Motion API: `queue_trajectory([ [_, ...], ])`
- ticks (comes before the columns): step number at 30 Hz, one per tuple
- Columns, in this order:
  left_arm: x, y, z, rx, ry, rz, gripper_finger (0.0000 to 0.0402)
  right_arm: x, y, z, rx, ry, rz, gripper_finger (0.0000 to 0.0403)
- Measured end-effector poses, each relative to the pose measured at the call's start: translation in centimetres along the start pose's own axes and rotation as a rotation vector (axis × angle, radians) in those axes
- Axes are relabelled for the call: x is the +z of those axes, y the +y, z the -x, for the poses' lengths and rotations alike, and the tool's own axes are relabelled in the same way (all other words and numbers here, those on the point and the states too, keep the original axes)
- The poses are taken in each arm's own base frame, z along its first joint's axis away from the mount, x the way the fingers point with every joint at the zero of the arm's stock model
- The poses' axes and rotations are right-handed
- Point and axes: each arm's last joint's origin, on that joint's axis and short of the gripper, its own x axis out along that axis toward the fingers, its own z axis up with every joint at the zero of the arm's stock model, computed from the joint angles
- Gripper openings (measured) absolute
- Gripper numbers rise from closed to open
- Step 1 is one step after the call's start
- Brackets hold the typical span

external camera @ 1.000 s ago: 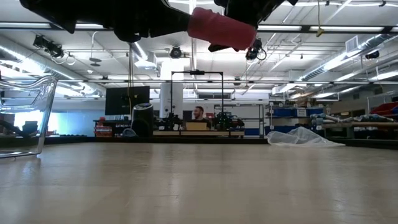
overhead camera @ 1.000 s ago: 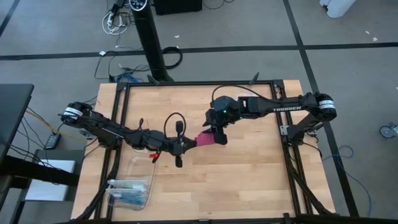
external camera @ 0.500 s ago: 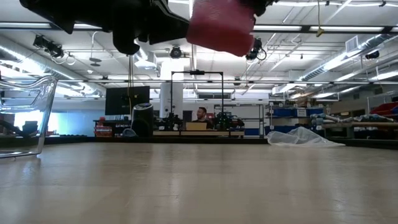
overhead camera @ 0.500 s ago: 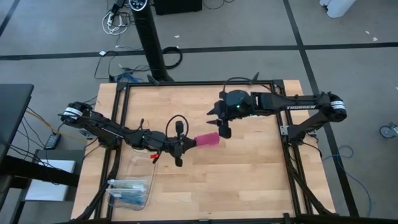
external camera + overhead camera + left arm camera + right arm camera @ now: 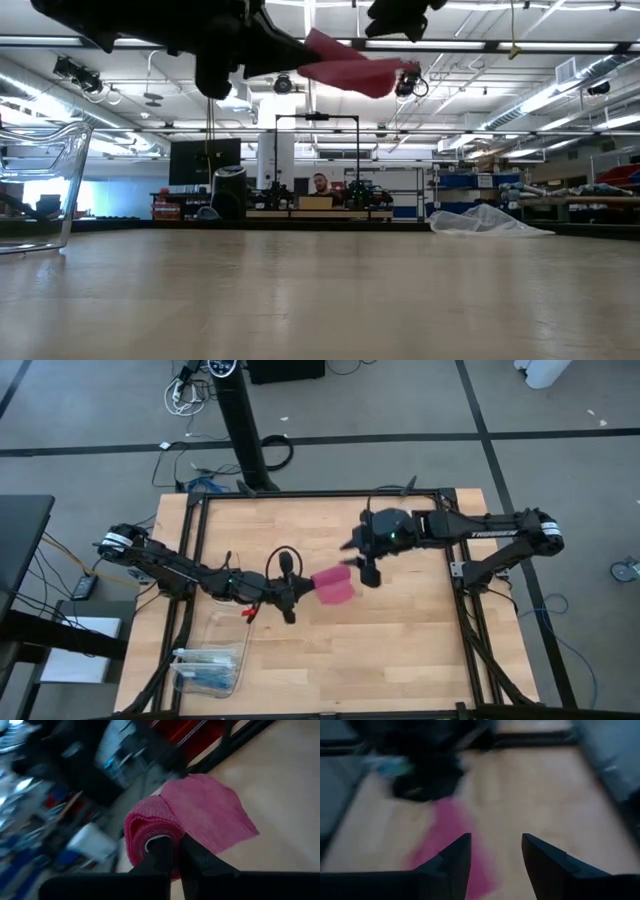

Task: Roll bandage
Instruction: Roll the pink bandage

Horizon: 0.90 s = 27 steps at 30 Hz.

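Observation:
The magenta-pink bandage (image 5: 332,588) hangs in the air over the middle of the table, partly wound into a small roll (image 5: 149,826), with a loose flat tail (image 5: 210,814) spreading beyond it. My left gripper (image 5: 292,596) is shut on the roll, reaching in from the table's left. My right gripper (image 5: 366,568) stands open just right of the bandage's free end and higher, touching nothing. In its wrist view the bandage (image 5: 451,837) lies ahead of the fingers. The low view shows the bandage (image 5: 350,66) well above the tabletop. My left gripper is shut on the near end of the roll (image 5: 159,840), at its hollow middle. The fingers (image 5: 192,854) come nearly level from the table's left, along the roll's axis. The roll is lifted clear of the table, and the tail hangs out slack past it.
A clear plastic box with blue contents (image 5: 208,668) sits at the table's near left corner. The box's wall (image 5: 40,180) and a clear plastic bag (image 5: 490,220) show in the low view. Bare wood (image 5: 400,650) lies under and right of the bandage.
My right gripper has come away from the bandage's free end, rising and moving toward the table's right edge. My left gripper has stayed in place but rolled about its own line. The bandage's tail, drawn toward the right gripper before, now hangs loose as a wider flap.

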Motion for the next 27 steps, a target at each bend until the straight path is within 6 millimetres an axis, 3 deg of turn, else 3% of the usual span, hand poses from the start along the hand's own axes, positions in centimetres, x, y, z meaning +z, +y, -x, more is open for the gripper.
queue_trajectory([
  [5,-0.1,0.1,0.0,0.040,0.035,-0.111,0.0019,-1.7,1.6,-0.8,0.026,0.078,0.008,0.0180],
  [13,0.0,0.0,0.1,0.034,0.037,-0.165,0.0019,-3.0,1.0,-2.0,0.000,0.078,-0.065,0.0180],
  [20,0.0,0.0,0.2,0.098,0.094,-0.205,0.0019,-3.9,1.8,-1.9,0.016,0.082,-0.043,0.0183],
  [23,0.3,0.3,0.2,0.135,0.075,-0.126,0.0019,-4.2,2.6,-1.7,-0.014,0.079,0.051,0.0188],
  [27,-0.4,1.6,-0.4,0.197,0.063,0.102,0.0019,-4.7,4.6,-2.4,-0.128,0.100,0.309,0.0189],
])
